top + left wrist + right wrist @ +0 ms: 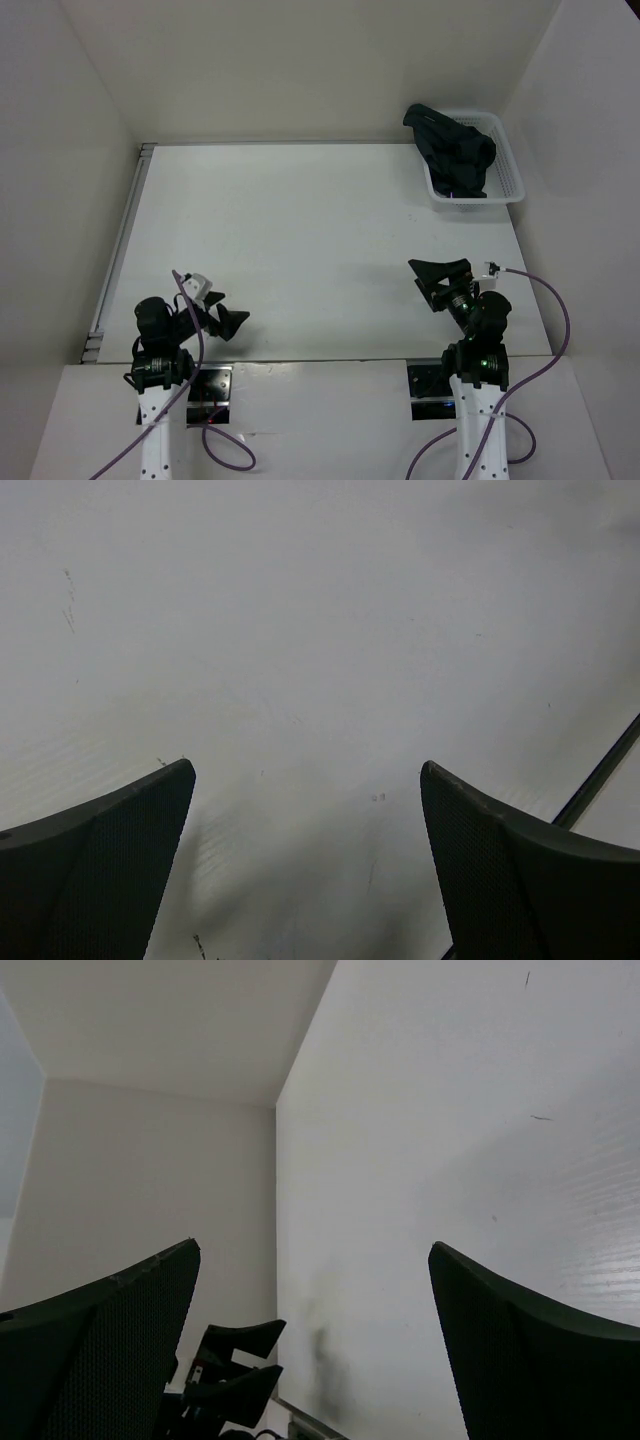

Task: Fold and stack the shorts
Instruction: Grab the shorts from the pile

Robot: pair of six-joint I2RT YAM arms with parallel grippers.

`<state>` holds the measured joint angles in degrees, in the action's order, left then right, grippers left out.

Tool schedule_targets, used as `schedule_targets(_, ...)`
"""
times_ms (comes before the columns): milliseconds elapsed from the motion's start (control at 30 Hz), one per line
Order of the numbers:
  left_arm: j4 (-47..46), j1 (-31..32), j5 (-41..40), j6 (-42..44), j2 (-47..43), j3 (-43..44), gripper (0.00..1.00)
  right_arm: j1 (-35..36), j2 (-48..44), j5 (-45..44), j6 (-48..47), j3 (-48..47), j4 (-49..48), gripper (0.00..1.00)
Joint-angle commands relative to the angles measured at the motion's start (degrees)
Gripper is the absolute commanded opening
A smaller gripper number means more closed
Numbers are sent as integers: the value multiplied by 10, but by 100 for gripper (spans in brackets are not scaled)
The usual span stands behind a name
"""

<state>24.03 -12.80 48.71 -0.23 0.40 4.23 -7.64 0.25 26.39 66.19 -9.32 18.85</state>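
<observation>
The very dark navy, soft fabric shorts (455, 150) lie crumpled in a heap inside the white plastic mesh basket (512, 170), with one end of the cloth draped up over the basket's far left rim. The basket sits at the far right corner of the flat white table (300, 240), close to the right-hand wall, and neither arm touches it or the shorts. Both arms are low at the near edge, well apart from the basket. The right gripper (438, 280) is on the same side as the basket; its two black fingers are spread wide with nothing between them, and its wrist view shows white surfaces and the left gripper's black fingers beyond the gap (315, 1350). The left gripper (226, 310) is at the near left, its jaws likewise parted and holding nothing, with plain tabletop showing between the textured pads (100, 870) in its wrist view. A purple cable (560, 320) loops out from the right arm, and another runs along the left arm.
</observation>
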Motion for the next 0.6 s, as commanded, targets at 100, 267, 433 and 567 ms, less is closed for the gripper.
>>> schedule_targets(100,26,2,97,2,-76,22,100,-1,-9,-13,-13,-20,-28,100)
schedule_targets(267,-87,2,116,2,-76,11,100,-1,-9,-18,-81,-90,-97,100)
schedule_targets(433,-339,15,110,2,-37,16,100,-1,138,-128,-169,-241,-149,100)
schedule_targets(567,-350,21,44,2,67,46,100,-1,347,-192,-226,-350,-143,100)
